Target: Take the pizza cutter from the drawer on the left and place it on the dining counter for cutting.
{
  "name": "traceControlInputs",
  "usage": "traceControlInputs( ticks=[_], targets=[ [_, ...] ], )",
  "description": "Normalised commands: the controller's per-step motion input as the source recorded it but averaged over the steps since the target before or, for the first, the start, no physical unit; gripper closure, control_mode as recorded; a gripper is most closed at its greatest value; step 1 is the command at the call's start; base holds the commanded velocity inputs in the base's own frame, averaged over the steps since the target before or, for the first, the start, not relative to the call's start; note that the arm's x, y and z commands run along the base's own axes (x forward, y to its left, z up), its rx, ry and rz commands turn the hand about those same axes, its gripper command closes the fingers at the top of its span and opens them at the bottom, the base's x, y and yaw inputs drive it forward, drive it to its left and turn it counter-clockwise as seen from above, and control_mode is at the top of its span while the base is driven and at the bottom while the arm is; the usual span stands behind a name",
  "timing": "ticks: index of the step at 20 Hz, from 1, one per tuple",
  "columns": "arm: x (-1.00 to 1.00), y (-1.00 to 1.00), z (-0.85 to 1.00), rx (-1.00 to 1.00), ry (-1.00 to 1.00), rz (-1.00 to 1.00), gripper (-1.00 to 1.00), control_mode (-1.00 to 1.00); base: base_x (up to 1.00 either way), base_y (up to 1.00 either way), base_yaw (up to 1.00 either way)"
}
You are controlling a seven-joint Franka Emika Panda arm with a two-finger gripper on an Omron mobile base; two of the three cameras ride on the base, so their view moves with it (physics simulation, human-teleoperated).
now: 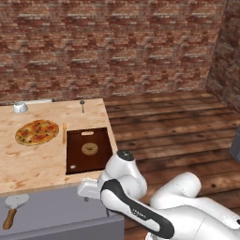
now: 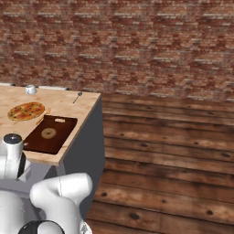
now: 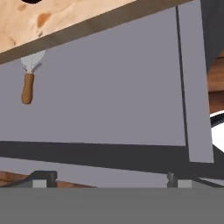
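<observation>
pizza cutter (image 3: 29,82) — wheel half-hidden under dining counter (image 3: 65,22)

No readable text, labels or numbers anywhere.

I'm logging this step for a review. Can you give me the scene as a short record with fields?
drawer: open, pulled out under the counter edge
pizza cutter: lying in the drawer at its left, wooden handle toward the front
dining counter: light wooden top
on counter: pizza, dark cutting board, orange utensil, metal spoon, small white cup
gripper: low at the drawer front, state unclear
task state: cutter not yet picked up
</observation>
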Motion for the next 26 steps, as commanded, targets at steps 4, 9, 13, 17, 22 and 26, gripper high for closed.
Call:
traceControlInputs(
  ticks=[4, 9, 13, 17, 22, 26],
  targets=[
    [0.19, 0.10, -0.17, 0.00, 0.15, 0.00, -1.00, -1.00, 0.00, 0.00, 0.00],
    [0.00, 0.01, -0.13, -0.03, 0.03, 0.02, -1.00, -1.00, 0.00, 0.00, 0.00],
    [0.04, 0.12, -0.11, -0.02, 0.04, 0.00, -1.00, -1.00, 0.00, 0.00, 0.00],
    [0.06, 0.18, -0.08, -0.01, 0.07, 0.00, -1.00, -1.00, 0.00, 0.00, 0.00],
    [0.04, 0.21, -0.11, -0.01, 0.07, 0.00, -1.00, -1.00, 0.00, 0.00, 0.00],
    [0.00, 0.20, -0.18, -0.02, 0.03, 0.00, -1.00, -1.00, 0.00, 0.00, 0.00]
  ],
)
